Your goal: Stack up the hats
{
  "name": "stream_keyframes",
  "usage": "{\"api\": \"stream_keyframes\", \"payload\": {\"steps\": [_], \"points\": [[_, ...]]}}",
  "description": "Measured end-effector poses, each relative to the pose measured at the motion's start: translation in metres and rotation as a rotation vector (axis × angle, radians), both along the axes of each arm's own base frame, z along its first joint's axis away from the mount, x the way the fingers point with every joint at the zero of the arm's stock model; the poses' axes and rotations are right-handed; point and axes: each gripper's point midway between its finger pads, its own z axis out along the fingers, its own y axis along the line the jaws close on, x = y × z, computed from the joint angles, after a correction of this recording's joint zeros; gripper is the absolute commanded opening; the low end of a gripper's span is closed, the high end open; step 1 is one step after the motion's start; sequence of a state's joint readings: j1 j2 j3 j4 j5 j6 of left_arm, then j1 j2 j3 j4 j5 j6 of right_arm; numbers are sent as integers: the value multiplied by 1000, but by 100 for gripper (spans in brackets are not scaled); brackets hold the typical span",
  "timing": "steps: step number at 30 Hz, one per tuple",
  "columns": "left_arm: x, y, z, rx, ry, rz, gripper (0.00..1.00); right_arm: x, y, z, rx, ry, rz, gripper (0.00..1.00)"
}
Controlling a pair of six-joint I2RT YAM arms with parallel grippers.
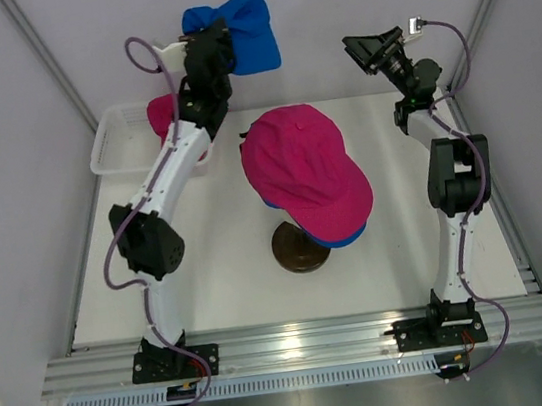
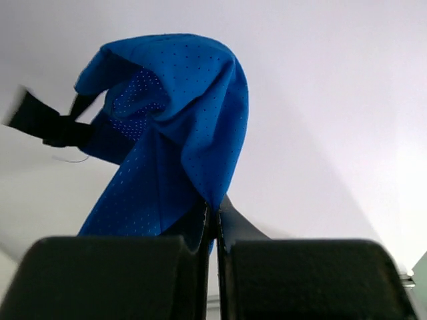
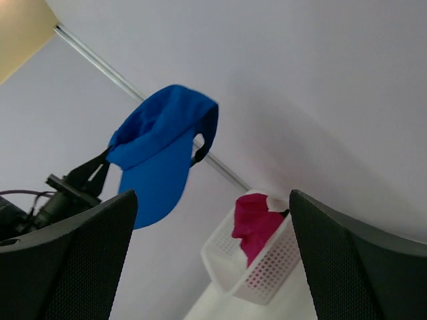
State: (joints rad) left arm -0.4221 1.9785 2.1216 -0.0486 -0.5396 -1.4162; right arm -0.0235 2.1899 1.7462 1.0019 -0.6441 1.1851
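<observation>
At left claw (image 2: 212, 223), blue cap (image 2: 180, 113), crumpled, perforated

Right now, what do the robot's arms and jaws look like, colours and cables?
Both arms match: the left arm and right arm have white links and bulky black joint housings. A mauve cable loops along each. The jaws are black blocks; the right pair shows a fine dimpled texture.

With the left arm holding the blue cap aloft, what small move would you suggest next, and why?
Probably carry it toward the mannequin: the left gripper is shut on the blue cap at the back, and the pink cap tops that stack.
</observation>
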Motion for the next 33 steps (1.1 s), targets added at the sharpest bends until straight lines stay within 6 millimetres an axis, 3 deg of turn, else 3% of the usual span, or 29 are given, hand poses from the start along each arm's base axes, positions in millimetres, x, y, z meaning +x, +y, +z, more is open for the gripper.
{"api": "stream_keyframes", "payload": {"steps": [4, 9, 15, 20, 24, 33], "points": [[22, -38, -9, -47, -82, 49, 1, 7, 0, -23, 122, 66, 58, 95], [28, -62, -1, -94, -210, 128, 1, 0, -2, -42, 239, 151, 78, 95], [22, -68, -2, -153, -273, 189, 1, -13, 5, -73, 299, 266, 56, 95], [16, -72, 4, -208, -332, 188, 1, -24, 38, -75, 346, 293, 111, 94], [15, -80, -3, -226, -354, 171, 1, -29, 56, -75, 379, 307, 160, 94], [29, -91, -48, -218, -315, 99, 1, 0, 59, -94, 419, 320, 193, 95]]}}
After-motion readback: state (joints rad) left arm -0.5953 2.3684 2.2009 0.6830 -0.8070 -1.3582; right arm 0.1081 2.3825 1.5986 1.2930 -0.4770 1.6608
